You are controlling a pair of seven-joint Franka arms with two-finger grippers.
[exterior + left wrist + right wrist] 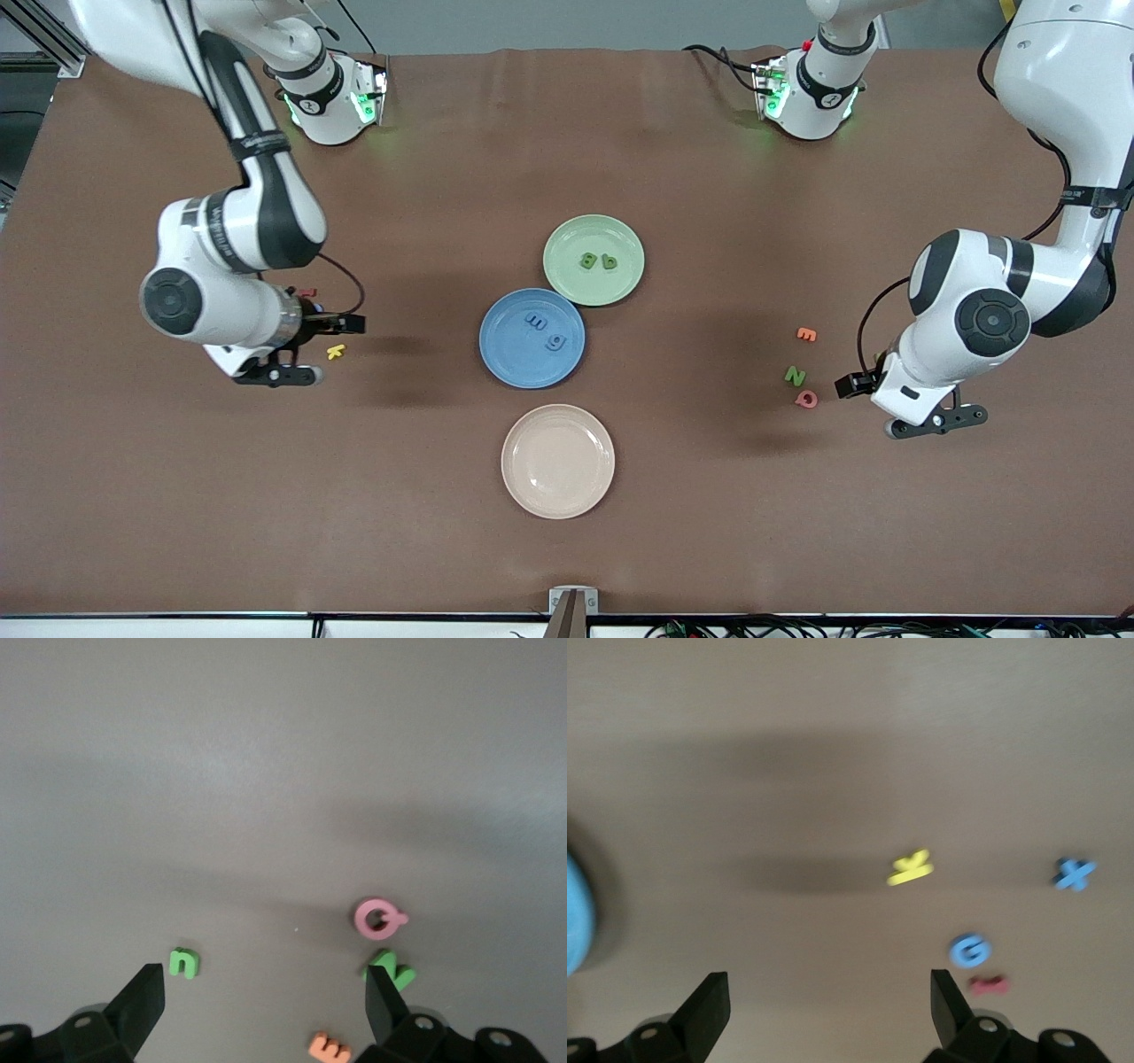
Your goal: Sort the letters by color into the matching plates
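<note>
The sort is half done: two green letters lie in the green plate (594, 260) and two blue letters in the blue plate (532, 338), the two plates touching at mid-table. The rest sit at the table's ends, each group under its own arm. The left gripper (264, 1003) hangs wide open and empty over the left arm's end; a green n (183, 963) lies just inside one finger, and a green N (391, 972) is partly hidden by the other finger's tip, hard against a pink Q (380, 918) with an orange E (329, 1048) close by. The right gripper (829, 1003), likewise spread and empty, hovers over the right arm's end; a blue G (970, 950) lies just outside one finger, beside a red letter (988, 985), a blue X (1074, 873) farther out, a yellow K (909, 867) ahead. The n looks easiest: it stands apart from its neighbours.
</note>
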